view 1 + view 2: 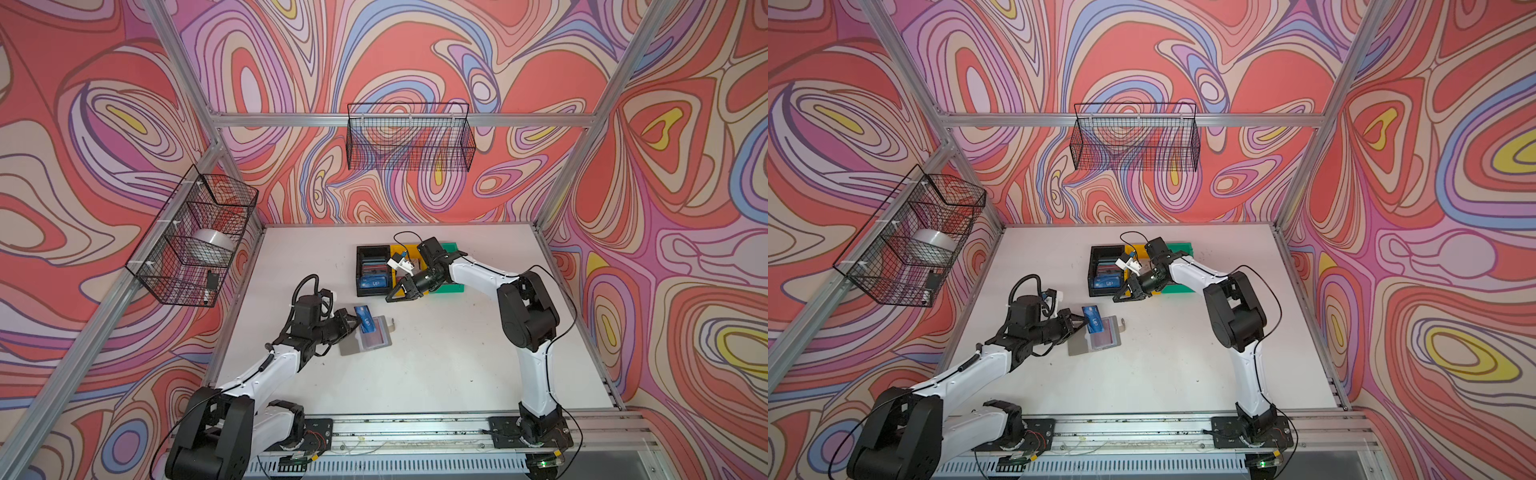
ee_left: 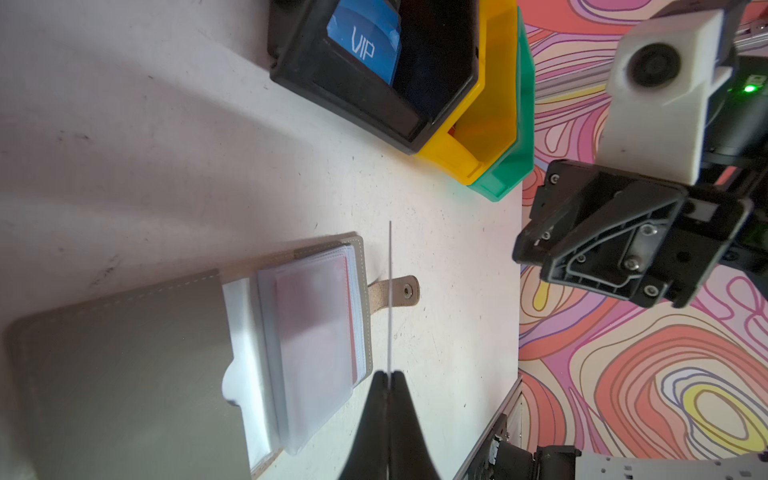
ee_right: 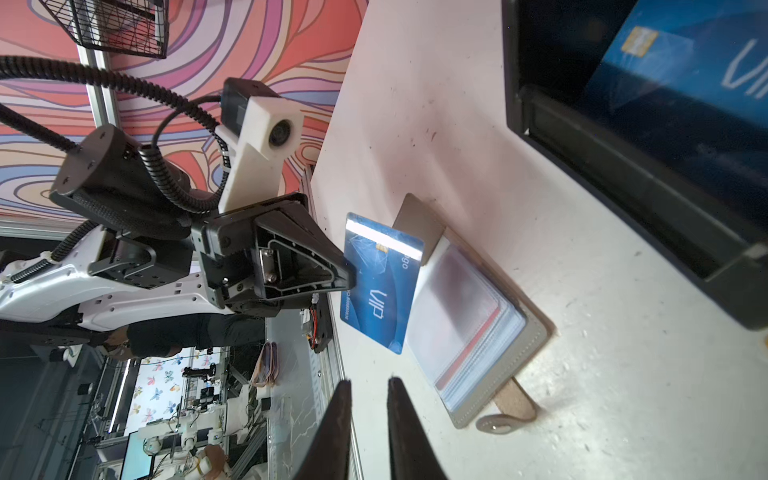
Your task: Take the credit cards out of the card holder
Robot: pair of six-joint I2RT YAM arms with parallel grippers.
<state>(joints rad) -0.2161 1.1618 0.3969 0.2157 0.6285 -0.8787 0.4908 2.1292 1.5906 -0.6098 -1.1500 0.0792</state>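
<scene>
The grey card holder (image 1: 368, 343) (image 1: 1098, 340) lies open on the white table, a red card (image 2: 353, 316) showing through its translucent sleeves (image 3: 461, 320). My left gripper (image 1: 358, 322) (image 3: 349, 274) is shut on a blue VIP credit card (image 1: 365, 319) (image 1: 1093, 320) (image 3: 380, 286), held on edge just above the holder. In the left wrist view this card is a thin pale line (image 2: 390, 291) rising from the pinched gripper (image 2: 389, 374). My right gripper (image 1: 388, 297) (image 1: 1116, 298) (image 3: 368, 380) hovers by the black bin, jaws slightly apart, nothing between them.
A black bin (image 1: 359, 270) (image 2: 332, 95) holds another blue VIP card (image 2: 365, 41) and several more cards. A yellow bin (image 1: 398, 251) and a green bin (image 1: 451, 287) stand beside it under the right arm. Wire baskets (image 1: 409, 137) (image 1: 195, 237) hang on the walls.
</scene>
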